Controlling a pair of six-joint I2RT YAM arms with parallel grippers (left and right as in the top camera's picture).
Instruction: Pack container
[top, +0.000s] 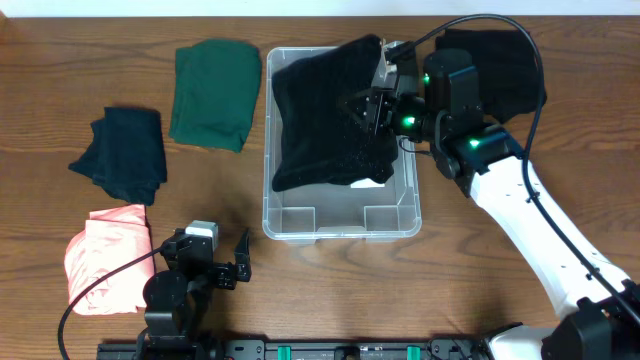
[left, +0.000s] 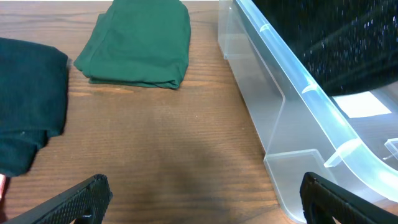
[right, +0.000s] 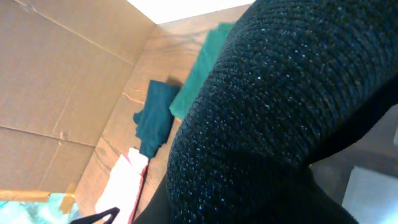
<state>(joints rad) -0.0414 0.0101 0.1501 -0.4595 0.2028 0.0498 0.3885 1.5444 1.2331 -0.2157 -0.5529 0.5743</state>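
The clear container (top: 340, 230) stands mid-table; its near wall also shows in the left wrist view (left: 292, 99). A black sparkly knit garment (top: 320, 120) hangs into it, held up from above. My right gripper (top: 372, 102) is over the container's far right part, shut on this garment, which fills the right wrist view (right: 280, 112) and hides the fingers. The white label (right: 373, 193) on the base shows beneath. My left gripper (top: 207, 247) is open and empty, low over the table left of the container's front corner (left: 202, 199).
A folded green garment (top: 213, 92) lies left of the container, a dark teal one (top: 125, 152) further left, a pink one (top: 105, 258) at the front left. Another black garment (top: 510, 60) lies at the back right under the right arm.
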